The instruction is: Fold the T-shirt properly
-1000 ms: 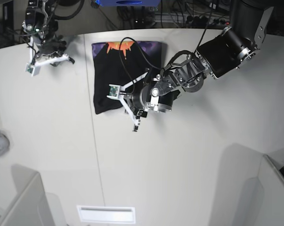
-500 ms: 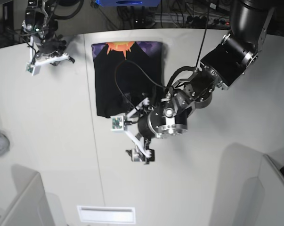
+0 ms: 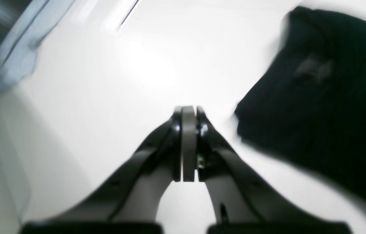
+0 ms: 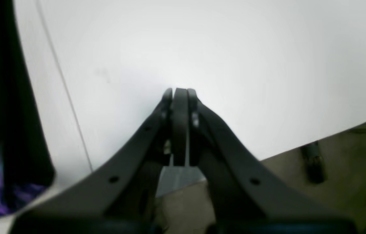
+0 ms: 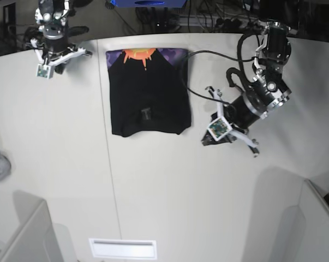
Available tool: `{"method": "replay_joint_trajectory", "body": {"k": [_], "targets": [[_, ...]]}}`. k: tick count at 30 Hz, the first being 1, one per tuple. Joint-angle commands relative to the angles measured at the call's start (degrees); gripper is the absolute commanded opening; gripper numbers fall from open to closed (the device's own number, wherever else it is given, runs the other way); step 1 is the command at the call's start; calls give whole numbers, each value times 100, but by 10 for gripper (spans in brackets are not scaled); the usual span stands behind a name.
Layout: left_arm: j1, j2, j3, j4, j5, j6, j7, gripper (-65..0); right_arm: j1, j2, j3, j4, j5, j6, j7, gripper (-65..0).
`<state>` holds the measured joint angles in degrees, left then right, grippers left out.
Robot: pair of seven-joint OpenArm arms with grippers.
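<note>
The black T-shirt (image 5: 148,93) lies folded into a neat rectangle at the table's back centre. Its orange-and-purple print shows along the far edge, and a small grey label (image 5: 146,113) sits near the front edge. My left gripper (image 5: 206,138) hovers just right of the shirt's front right corner, shut and empty. In the left wrist view its pads (image 3: 188,112) are pressed together, with the T-shirt (image 3: 325,107) off to the right. My right gripper (image 5: 56,57) hangs at the back left, shut and empty. In the right wrist view its fingertips (image 4: 179,92) meet over bare table and the T-shirt (image 4: 1,113) lies at the left.
A seam (image 5: 108,164) runs front to back across the white table just left of the shirt. Grey partitions stand at the front left (image 5: 22,234) and front right (image 5: 317,218), with a white slot (image 5: 123,248) between them. The table edge (image 4: 299,146) is near my right gripper.
My left arm has drawn off the shirt and swung to its right, its jaws closing on nothing. The shirt now lies uncovered. My right gripper has turned slightly.
</note>
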<state>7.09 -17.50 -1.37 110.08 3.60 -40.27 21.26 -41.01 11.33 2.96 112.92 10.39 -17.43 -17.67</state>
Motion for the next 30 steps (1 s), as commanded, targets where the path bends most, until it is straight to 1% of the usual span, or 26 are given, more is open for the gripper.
{"method": "replay_joint_trajectory", "body": {"k": [1, 4, 8, 10, 14, 18, 20, 24, 27, 30], "targets": [[113, -13, -219, 64, -100, 27, -407, -650, -123, 40, -37, 123, -209, -11, 347, -650], [649, -13, -729, -120, -100, 27, -1242, -650, -448, 32, -213, 114, -692, -11, 1042, -650], [1256, -162, -1125, -815, -65, 27, -2526, -650, -896, 32, -283, 114, -982, -11, 1868, -650], [1581, -198, -1283, -1175, -65, 27, -3159, -650, -1116, 32, -283, 114, -1044, -11, 2167, -650], [2302, -198, -1556, -1545, -65, 27, -3976, -650, -1459, 32, -301, 114, -1052, -11, 2484, -650], [2987, -198, -1740, -1720, -100, 27, -4539, -650, -1855, 23, -318, 105, -1052, -11, 2589, -650], [3198, -198, -1749, -1887, -109, 27, -4679, -650, -2057, 23, -318, 105, -1052, -11, 2519, -650], [3682, -198, -1740, -2292, -109, 27, -4943, -650, -2408, 58, -318, 97, -1052, -11, 2035, -650], [4130, -198, -1696, -2397, -109, 27, -5216, -650, -2619, 14, -327, 9, -1035, -11, 1798, -650], [4456, -189, -1503, -2670, -109, 27, -5383, -650, -2628, 67, -679, -404, -1052, -11, 1622, -650]]}}
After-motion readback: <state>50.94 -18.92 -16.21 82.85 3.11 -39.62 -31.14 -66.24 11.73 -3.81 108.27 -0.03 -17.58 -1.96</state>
